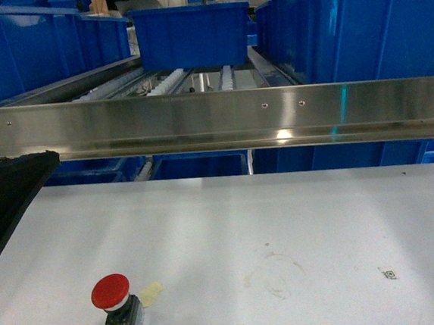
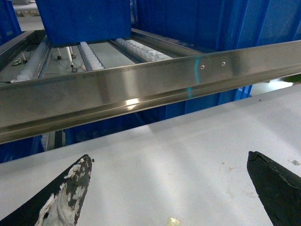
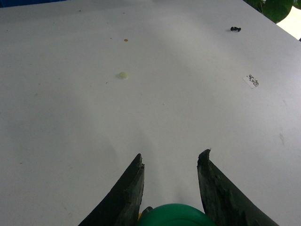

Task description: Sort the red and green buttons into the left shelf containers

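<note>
On the white tabletop [image 1: 283, 225], which filled the lower half of my head view, the surface looked scuffed, with faint ring stains near the middle and a small printed tag [image 1: 389, 273] toward the right. The red button [image 1: 114, 302] stood upright near the front left edge, its wide cap over a dark blue and yellow body, with a scrap of pale tape [image 1: 151, 291] just beside it. Behind the table ran a long steel rail [image 1: 221, 120], and past it a roller shelf carrying blue bins [image 1: 190, 34], with larger bins to either side and more below the rail. The left gripper [image 2: 169, 188] hung above the table facing the rail, its two dark fingers [image 2: 66, 197] spread wide with nothing between them; one finger was flaked with white. From the right wrist view, the right gripper [image 3: 170, 188] had its fingers drawn in around the green button [image 3: 174, 215], whose cap showed at the bottom edge between them, and I judged it held. Ahead of that claw the table lay broad, marked only by a pale speck [image 3: 122, 75], a label [image 3: 253, 80] and a small dark object [image 3: 235, 29] near the far corner.
</note>
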You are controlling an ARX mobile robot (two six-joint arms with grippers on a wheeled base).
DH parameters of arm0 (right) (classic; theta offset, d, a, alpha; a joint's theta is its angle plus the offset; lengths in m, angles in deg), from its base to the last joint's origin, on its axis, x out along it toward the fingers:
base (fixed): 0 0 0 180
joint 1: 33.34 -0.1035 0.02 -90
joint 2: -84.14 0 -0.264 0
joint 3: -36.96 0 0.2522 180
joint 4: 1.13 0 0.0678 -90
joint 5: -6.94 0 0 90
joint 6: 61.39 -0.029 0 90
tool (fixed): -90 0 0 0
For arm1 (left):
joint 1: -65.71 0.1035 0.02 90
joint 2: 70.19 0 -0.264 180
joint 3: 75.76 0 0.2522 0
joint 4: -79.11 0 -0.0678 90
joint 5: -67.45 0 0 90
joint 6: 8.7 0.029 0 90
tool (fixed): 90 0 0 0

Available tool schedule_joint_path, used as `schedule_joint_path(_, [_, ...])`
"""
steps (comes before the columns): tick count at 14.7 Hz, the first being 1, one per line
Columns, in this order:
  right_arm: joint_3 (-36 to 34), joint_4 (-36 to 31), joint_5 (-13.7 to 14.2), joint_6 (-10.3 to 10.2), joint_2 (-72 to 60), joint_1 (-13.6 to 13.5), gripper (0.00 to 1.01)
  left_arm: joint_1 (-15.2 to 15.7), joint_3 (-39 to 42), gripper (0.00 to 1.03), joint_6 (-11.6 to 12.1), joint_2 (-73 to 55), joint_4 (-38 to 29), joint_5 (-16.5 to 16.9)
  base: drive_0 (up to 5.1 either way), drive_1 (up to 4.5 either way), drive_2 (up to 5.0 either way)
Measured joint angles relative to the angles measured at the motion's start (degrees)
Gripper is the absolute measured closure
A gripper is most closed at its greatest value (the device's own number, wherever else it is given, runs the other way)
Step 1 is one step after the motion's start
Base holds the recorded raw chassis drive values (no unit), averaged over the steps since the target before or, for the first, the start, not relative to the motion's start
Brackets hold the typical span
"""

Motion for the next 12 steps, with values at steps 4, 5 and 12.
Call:
schedule_joint_path(4, [-5.5,0.3,-3.2,0.7,10.7,-0.5,0.7,0.0,0.0,0.05,0.0,0.0,0.0,0.0,0.0,0.0,0.0])
schedule_joint_path(5, [-6.4,0.2,-3.9,0.9,13.7,-0.5,0.7,0.0,0.0,0.05,0.0,0.0,0.0,0.0,0.0,0.0,0.0])
schedule_joint_path(12, [-15.0,12.9,-16.3,0.9,45.5,3.2,0.7,0.0,0.0,0.05,0.0,0.0,0.0,0.0,0.0,0.0,0.0])
